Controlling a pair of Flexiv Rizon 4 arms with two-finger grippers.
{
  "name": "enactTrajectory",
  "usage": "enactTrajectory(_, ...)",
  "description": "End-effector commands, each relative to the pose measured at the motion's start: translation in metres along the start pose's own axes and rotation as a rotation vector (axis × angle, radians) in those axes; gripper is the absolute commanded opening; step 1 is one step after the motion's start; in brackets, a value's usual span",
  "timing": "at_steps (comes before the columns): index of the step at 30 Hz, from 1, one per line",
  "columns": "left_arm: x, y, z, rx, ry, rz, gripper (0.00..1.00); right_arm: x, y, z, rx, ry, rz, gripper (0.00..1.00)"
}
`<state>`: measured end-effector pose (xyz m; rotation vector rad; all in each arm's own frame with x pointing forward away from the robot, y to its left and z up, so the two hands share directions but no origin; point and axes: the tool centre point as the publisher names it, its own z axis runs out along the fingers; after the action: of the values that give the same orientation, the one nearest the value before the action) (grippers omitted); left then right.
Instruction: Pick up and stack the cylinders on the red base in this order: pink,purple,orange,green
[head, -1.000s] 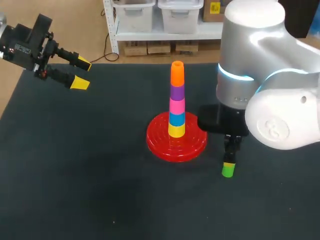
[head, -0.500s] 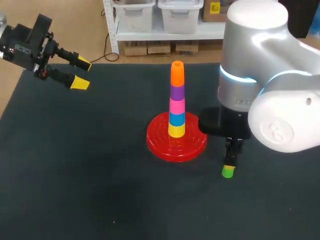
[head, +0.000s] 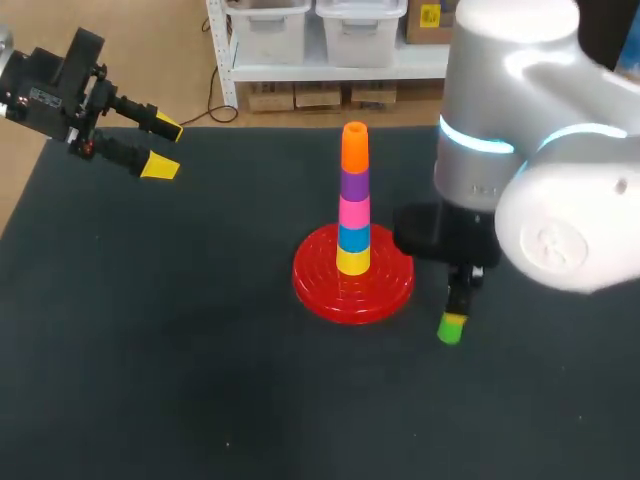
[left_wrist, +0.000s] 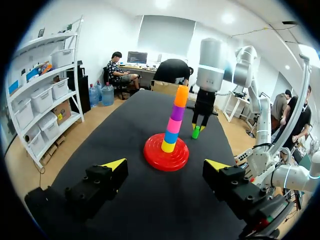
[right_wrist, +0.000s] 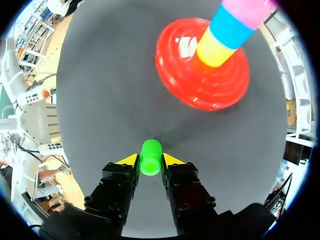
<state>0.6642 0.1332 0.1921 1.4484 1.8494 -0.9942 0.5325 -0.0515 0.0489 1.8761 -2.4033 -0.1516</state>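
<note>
**Ana:** What is near our right gripper?

**Ben:** The red base lies ahead of its fingers, near but apart. A tall stack stands on the base. The dark table shows between the fingertips and the base.

**Ana:** What do those fingers hold?

**Ben:** They hold the green cylinder. The two yellow tips press on it from both sides, so the jaws are narrow and the cylinder fills the gap. It points down at the table. We cannot tell if its bottom touches the table.

**Ana:** Does anything stand in the way?

**Ben:** Only the stack itself. Seen from our left wrist, it reaches higher than the green cylinder. Our right arm hangs just beside it, on the far side.

**Ana:** And our left gripper?

**Ben:** Its jaws are wide and hold nothing. The base is well ahead of it, in line with the gap between its fingers.

**Ana:** Let us count.

**Ben:** There is one red base. Five cylinders sit on it. From the bottom they are the yellow cylinder, the blue cylinder, the pink cylinder, the purple cylinder and the orange cylinder. One green cylinder is in our right gripper. That makes six cylinders, two grippers and one table.
</note>
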Motion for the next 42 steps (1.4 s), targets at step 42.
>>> enactTrajectory(42,0.002,0.000,0.000,-0.002,-0.005,0.004,1.00,-0.123,-0.050,-0.263,0.147,-0.188,-0.210,0.00)
